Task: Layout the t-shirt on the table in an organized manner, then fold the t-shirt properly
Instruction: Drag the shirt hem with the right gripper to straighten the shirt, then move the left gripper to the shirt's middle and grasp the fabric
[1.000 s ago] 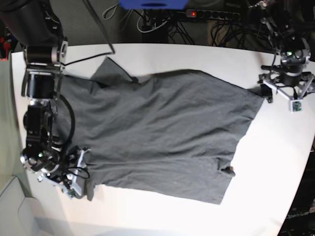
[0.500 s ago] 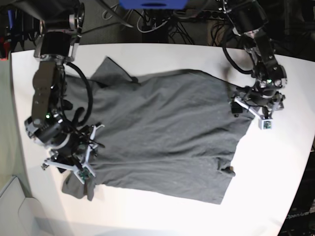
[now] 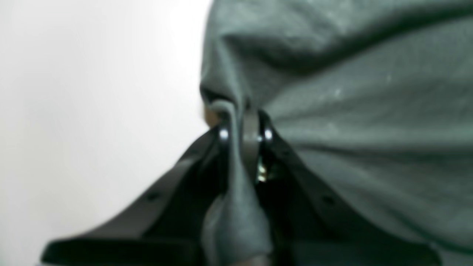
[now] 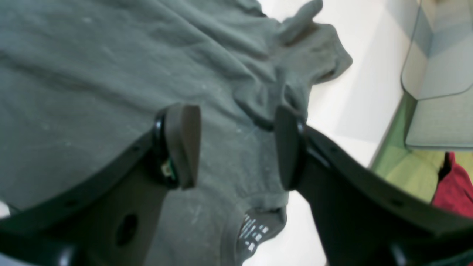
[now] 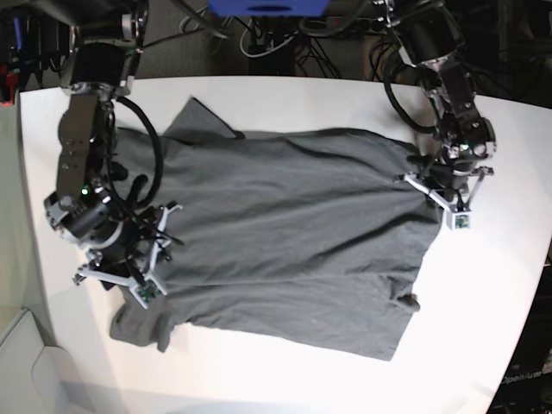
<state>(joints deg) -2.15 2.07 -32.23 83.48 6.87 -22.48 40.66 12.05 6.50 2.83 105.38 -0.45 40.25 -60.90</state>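
The dark grey t-shirt (image 5: 285, 233) lies spread across the white table (image 5: 285, 379), sleeves to the left and hem to the right. My left gripper (image 5: 435, 183) sits at the shirt's right edge. In the left wrist view this left gripper (image 3: 244, 129) is shut on a pinched fold of t-shirt (image 3: 369, 111) fabric, with bare table (image 3: 92, 92) beside it. My right gripper (image 5: 129, 259) hovers over the shirt's left end. The right wrist view shows the right gripper (image 4: 236, 144) open, nothing between its fingers, above the t-shirt (image 4: 92, 74) near a crumpled sleeve (image 4: 310, 55).
A power strip and tangled cables (image 5: 345, 34) lie past the table's far edge. A pale grey bin (image 5: 21, 366) stands off the near-left corner, also seen as the bin (image 4: 436, 74) beside a red cloth (image 4: 454, 188). Bare table borders the shirt at front and right.
My left gripper came down from beyond the shirt's right edge and closed on the fabric there. My right arm shifted from the lower sleeve up over the shirt's left end, still open.
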